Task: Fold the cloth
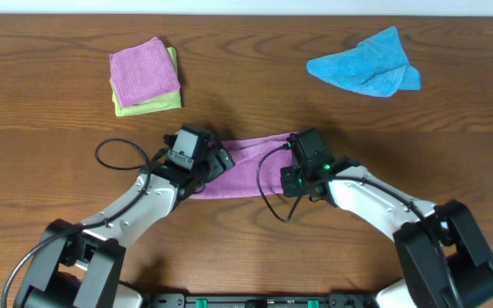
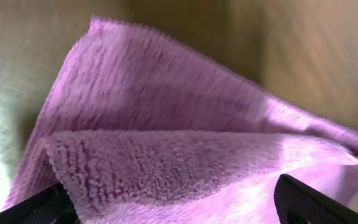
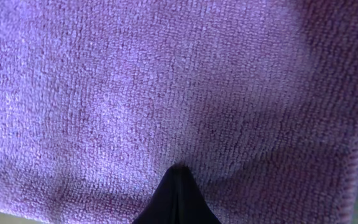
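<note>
Left jaws gape around a raised fold of the purple cloth (image 2: 166,168), which lies robot-side of the pink stack (image 1: 144,73); right jaws, closed, pin it. Better keep edges aligned.

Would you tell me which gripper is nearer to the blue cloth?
Right. The right gripper sits at the right end of the purple cloth, below and left of the blue cloth; the left gripper is at the purple cloth's left end, farther off.
</note>
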Robot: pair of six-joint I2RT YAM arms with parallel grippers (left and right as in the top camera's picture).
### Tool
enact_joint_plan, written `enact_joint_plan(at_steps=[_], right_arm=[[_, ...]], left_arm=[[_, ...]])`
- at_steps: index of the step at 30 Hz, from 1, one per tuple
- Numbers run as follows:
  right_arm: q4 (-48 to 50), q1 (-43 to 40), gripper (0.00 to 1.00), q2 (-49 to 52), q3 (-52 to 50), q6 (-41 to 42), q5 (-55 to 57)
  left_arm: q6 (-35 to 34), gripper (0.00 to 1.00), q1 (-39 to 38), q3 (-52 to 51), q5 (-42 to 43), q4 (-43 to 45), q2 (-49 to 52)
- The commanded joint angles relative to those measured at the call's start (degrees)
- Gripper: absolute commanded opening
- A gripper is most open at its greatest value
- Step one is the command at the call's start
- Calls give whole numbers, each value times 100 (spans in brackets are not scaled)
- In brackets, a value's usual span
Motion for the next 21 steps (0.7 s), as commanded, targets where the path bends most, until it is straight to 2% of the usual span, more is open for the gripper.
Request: enact_joint_plan(at_steps=[1,4,9,12,16,18,21], right_arm=[[-227,90,2,225,-476,-57,57],[-236,90,2,225,-566,-57,33],[-221,90,2,225,-667,-57,-162],[-219,90,2,225,-671,-57,-160],[-116,87,2,225,-667,-59,-160],[-24,87,2,225,-660,-59,-162],[-35,83,2,223,-542,-63,-245]], left_arm=[[-341,95,24,66,-186,260,70],[-566,95,26,66,-332,444,72],[-673,95,28,66,-831,531,72],[-640,95,35,66,-844,809,70],[-481,95,175,225,-212,977,-22],[-323,95,251,420,240,787,-109],[83,95,275,734,483,319,-240]])
